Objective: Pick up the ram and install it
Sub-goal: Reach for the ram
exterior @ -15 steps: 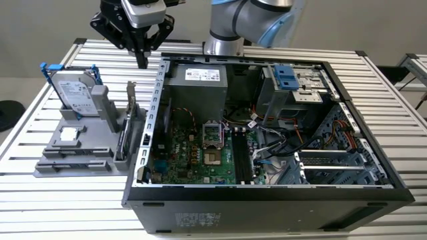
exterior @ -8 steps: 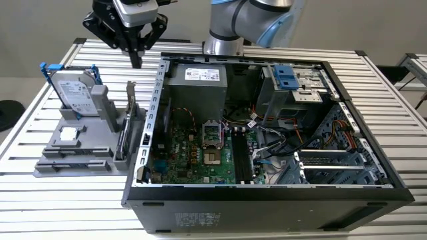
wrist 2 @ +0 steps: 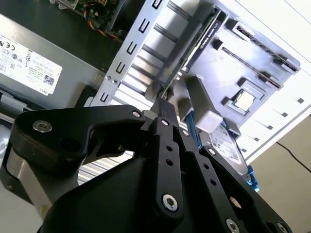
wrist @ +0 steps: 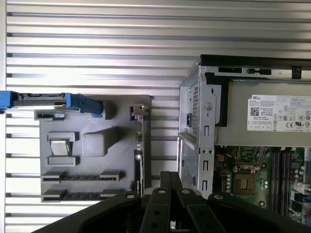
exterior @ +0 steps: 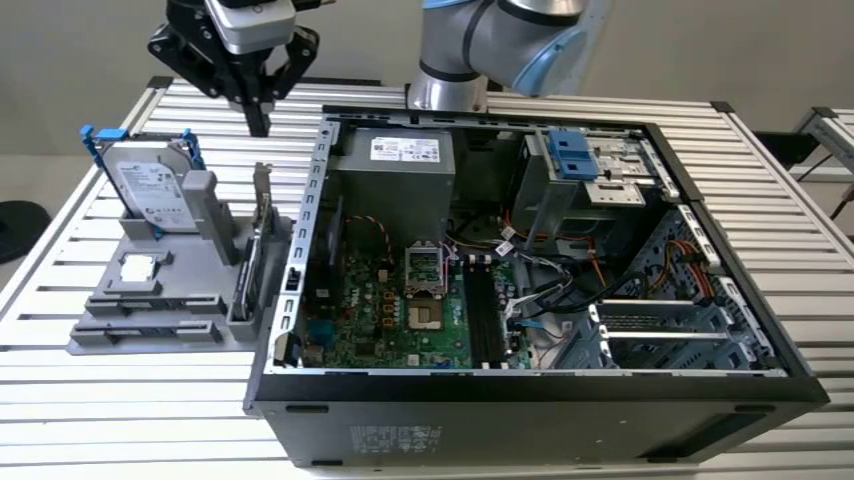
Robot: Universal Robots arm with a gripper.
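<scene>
My gripper (exterior: 256, 118) hangs pinched shut and empty up by the tray's (exterior: 94, 342) far end, while the ram (exterior: 151, 300) sits in a near-end slot, lying left-right in the exterior view.

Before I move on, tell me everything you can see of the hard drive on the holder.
The hard drive is a flat metal unit with a silver-white label on its face, clipped in a blue plastic frame whose tabs rise past its top corners. It stands on edge, leaning slightly, slotted into the gray holder on the slatted table, to the exterior view's left of the open computer case.
</scene>
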